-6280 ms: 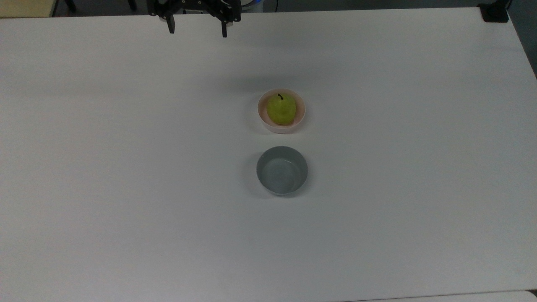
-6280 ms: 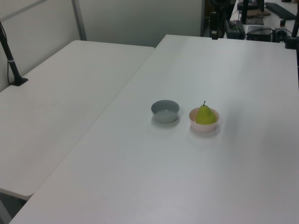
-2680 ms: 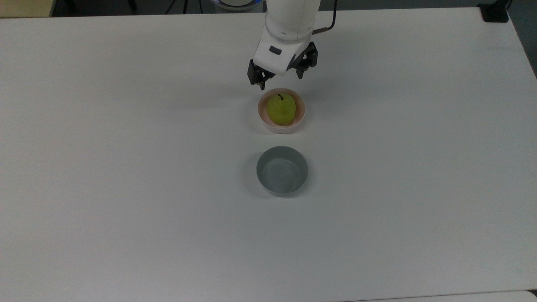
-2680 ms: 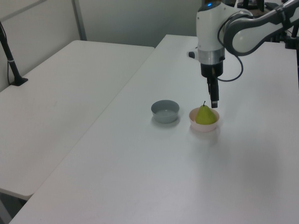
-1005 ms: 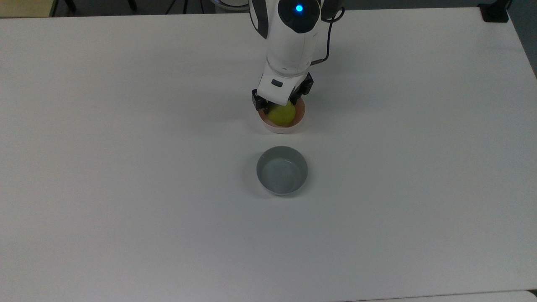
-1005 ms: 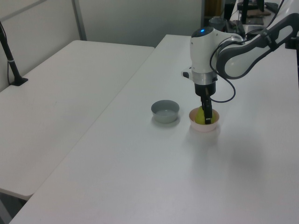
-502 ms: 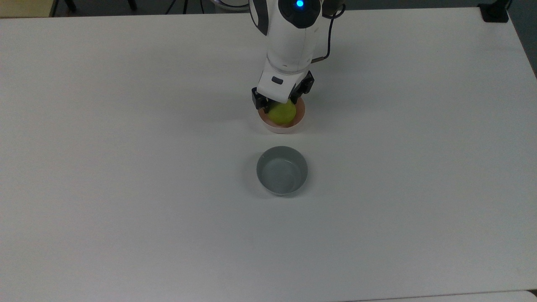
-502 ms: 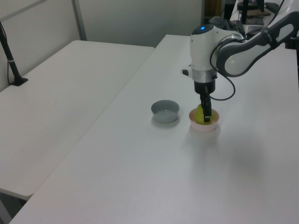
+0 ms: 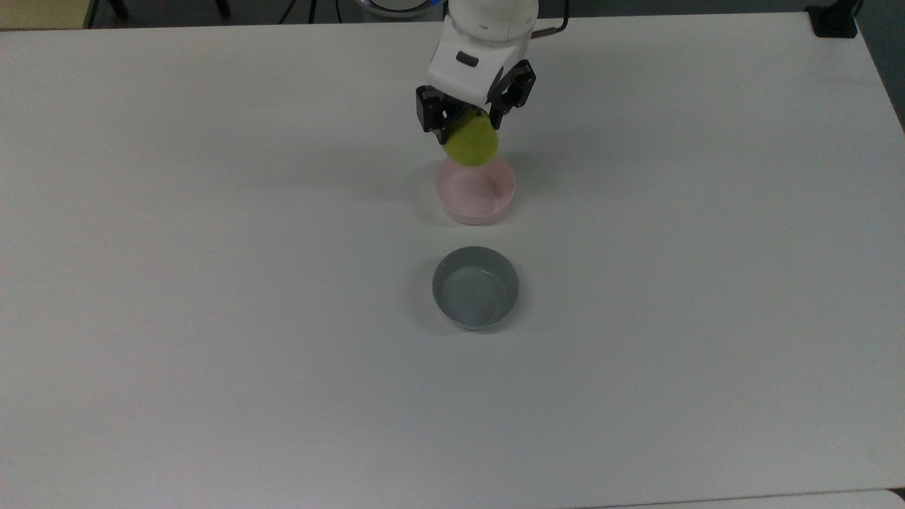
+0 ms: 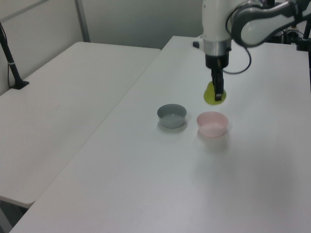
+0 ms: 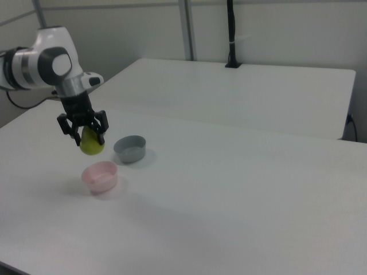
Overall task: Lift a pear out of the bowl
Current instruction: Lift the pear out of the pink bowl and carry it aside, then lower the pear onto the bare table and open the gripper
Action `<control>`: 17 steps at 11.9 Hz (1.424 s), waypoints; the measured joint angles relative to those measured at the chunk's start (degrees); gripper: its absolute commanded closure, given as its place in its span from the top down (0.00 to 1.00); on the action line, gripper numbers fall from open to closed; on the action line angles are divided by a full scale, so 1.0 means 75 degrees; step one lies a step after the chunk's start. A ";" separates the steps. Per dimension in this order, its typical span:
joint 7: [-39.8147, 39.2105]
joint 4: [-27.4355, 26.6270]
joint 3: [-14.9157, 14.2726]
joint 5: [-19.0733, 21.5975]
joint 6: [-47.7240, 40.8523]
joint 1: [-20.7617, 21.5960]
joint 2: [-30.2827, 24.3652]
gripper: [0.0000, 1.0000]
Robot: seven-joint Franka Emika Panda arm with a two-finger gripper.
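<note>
- Half a second ago the pear (image 9: 470, 143) sat in the bowl (image 9: 474, 201) with my gripper (image 9: 469, 132) down around it; now I have lifted it clear, and the pink bowl stands empty on the white table (image 9: 212, 283).
- My fingers are clamped on the pear's upper part, one on each side, and the fat lower end hangs below them.
- The pear is in the air above the bowl, toward the table's far edge in the top view; the grey bowl (image 9: 475, 287) stands near the pink one, toward the near edge.
- Risk, as I judge it: the skin is smooth and rounded and my hold is high on the narrowing part, so a jerk or a loose squeeze could let it slide out downward.
- Its long axis runs close to vertical, slightly tilted, broad end down; the stem end is hidden between my fingers.
</note>
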 measured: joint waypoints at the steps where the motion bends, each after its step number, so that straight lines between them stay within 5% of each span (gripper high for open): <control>1: -0.0001 0.0185 -0.0025 0.0013 -0.0291 -0.0011 -0.0146 0.49; 6: -0.0933 0.0481 -0.0455 0.0070 -0.0491 -0.0938 -0.0219 0.49; 11: -0.1902 0.0636 -0.1767 0.0100 0.0274 -0.1233 0.0182 0.50; 17: -0.1923 0.0645 -0.1819 0.0095 0.1210 -0.1533 0.1256 0.51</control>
